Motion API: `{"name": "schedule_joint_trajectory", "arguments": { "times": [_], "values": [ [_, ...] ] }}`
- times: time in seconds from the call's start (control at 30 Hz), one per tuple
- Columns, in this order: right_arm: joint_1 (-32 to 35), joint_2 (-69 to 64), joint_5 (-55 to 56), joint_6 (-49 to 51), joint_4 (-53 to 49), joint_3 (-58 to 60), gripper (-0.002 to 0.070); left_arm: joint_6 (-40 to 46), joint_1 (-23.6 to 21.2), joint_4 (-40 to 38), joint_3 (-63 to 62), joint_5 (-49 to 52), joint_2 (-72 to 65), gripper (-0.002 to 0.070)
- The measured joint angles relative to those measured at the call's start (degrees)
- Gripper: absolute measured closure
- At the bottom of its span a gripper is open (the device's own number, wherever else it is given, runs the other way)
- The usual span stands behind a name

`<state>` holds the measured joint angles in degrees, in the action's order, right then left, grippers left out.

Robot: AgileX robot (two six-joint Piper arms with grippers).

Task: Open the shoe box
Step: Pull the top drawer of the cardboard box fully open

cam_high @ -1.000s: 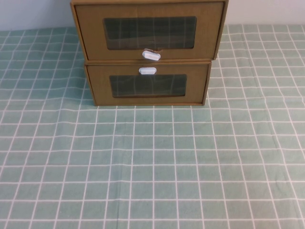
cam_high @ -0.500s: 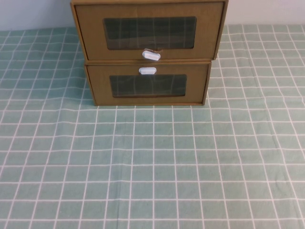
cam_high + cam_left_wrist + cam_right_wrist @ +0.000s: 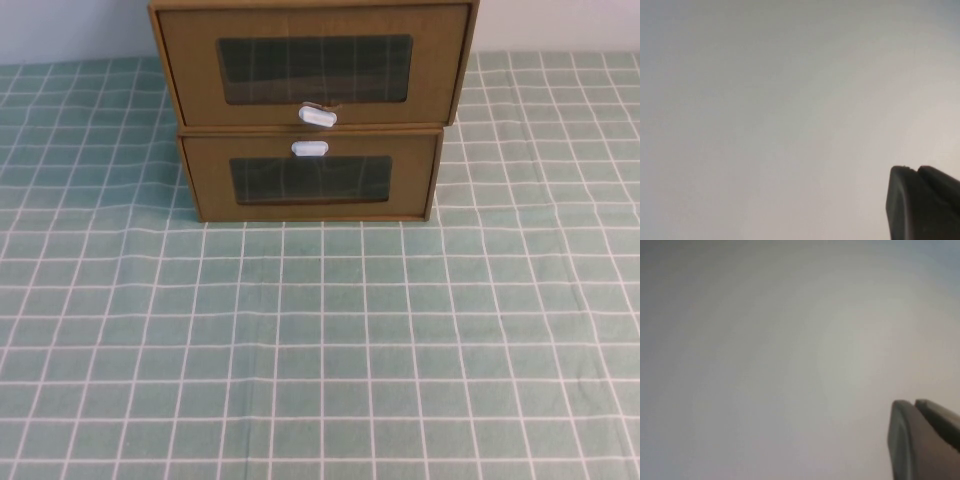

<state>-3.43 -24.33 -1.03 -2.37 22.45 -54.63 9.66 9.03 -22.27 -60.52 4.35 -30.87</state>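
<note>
A: Nothing has moved since a second ago: the boxes, their handles and the cloth lie just as they did. Where are the arms?

B: Neither arm shows from the raised camera. The left gripper (image 3: pixel 917 172) appears only at the edge of its own wrist view, a dark shape against a plain pale background. Its jaws lie together with no gap showing.

A: And the other side?

B: Much the same. The right gripper (image 3: pixel 916 405) is a dark shape at the edge of its wrist view, against the same pale blank. Its jaws are closed on nothing.

A: So neither is near the boxes?

B: No box shows in either wrist view, and no gripper is seen over the counter (image 3: pixel 560 300).

A: Where are the shoe boxes, then?

B: At the far middle of the counter, two brown ones stacked. The upper box (image 3: pixel 190 60) sits on the lower box (image 3: pixel 205 175), and each front has a dark window.

A: Handles?

B: The upper handle (image 3: pixel 318 116) is white, slightly tilted, at the bottom edge of its front. The lower handle (image 3: pixel 309 149) is white too, at the top edge of its front, just below the other. Both fronts look closed.

A: What lies around them?

B: A green cloth (image 3: pixel 320 350) with white checks covers the counter, and a pale wall (image 3: pixel 70 30) stands behind.
</note>
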Motion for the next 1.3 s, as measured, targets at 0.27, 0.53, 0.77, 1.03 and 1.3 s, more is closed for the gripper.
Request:
{"name": "schedule_joint_trajectory", "arguments": {
  "times": [0.27, 0.53, 0.77, 1.03, 1.3],
  "values": [
    [0.00, -13.92, -16.46, -0.86, -1.33, -5.66, 0.0690, 1.09, 0.00, 2.67, -28.93, 32.51, -30.09, 0.0680],
    [0.00, -22.13, -24.63, -1.74, -1.26, -5.78, 0.0690, 1.83, 0.00, -0.06, -44.87, 35.47, -52.28, 0.0680],
    [0.00, -33.35, -30.19, -14.87, 6.23, -5.78, 0.0690, 11.48, 0.00, -19.83, -51.91, 37.74, -67.76, 0.0680],
    [-5.22, -46.78, -31.47, -49.88, 28.06, -6.44, 0.0690, 22.43, 0.73, -27.55, -64.06, 49.50, -83.25, 0.0680],
    [-11.81, -63.15, -38.64, -56.75, 31.12, -20.09, 0.0690, 29.10, 5.91, -23.89, -69.63, 49.52, -89.29, 0.0680]
  ]
}}
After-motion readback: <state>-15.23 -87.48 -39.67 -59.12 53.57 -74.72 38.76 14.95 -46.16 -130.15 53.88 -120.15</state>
